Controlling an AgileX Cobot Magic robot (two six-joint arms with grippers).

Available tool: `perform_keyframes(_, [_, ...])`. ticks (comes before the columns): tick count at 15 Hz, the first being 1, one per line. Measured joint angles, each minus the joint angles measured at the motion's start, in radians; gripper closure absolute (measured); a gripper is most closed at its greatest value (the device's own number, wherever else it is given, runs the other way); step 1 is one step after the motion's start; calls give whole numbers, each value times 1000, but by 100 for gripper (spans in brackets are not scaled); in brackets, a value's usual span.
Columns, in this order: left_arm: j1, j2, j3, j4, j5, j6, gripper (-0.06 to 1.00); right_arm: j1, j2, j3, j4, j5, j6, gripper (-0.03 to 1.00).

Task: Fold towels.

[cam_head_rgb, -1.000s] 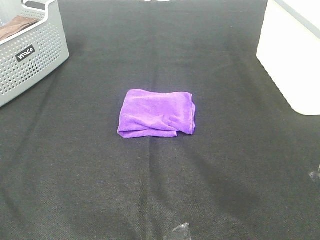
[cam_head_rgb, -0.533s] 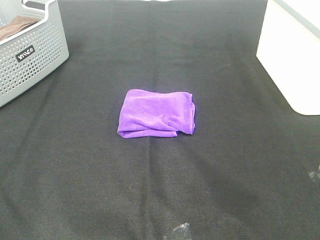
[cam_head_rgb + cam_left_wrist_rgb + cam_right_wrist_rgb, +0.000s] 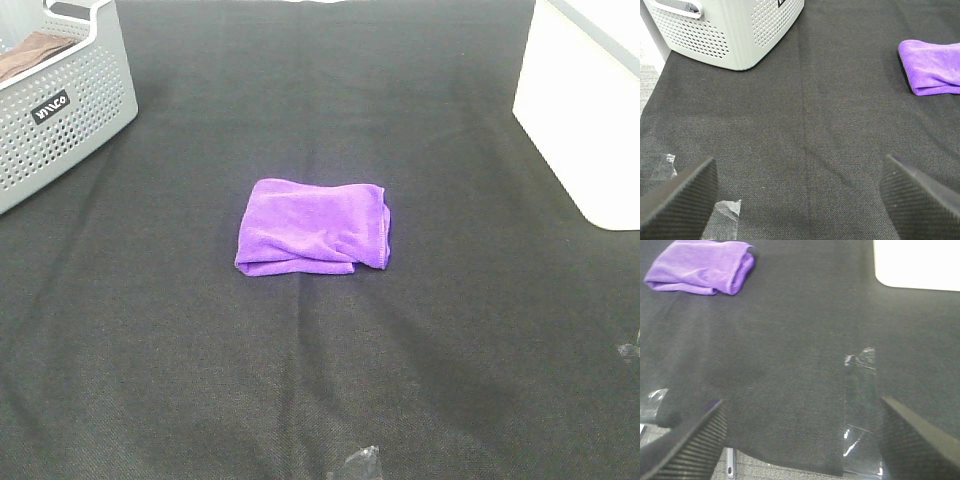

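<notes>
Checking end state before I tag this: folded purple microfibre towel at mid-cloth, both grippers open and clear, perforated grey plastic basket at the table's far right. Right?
Not quite: the perforated grey plastic basket sits far left in the exterior high view. The rest holds: folded purple microfibre towel at mid-cloth, left gripper and right gripper open and clear.

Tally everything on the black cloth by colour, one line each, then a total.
Purple: 1, the folded towel
Grey: 1, the perforated basket
White: 1, the box
Total: 3
</notes>
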Motion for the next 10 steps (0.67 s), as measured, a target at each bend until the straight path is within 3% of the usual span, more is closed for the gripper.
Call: perform_keyframes(10, [0,0,0,0,0,0,13,0,0,0,6,0,0,20])
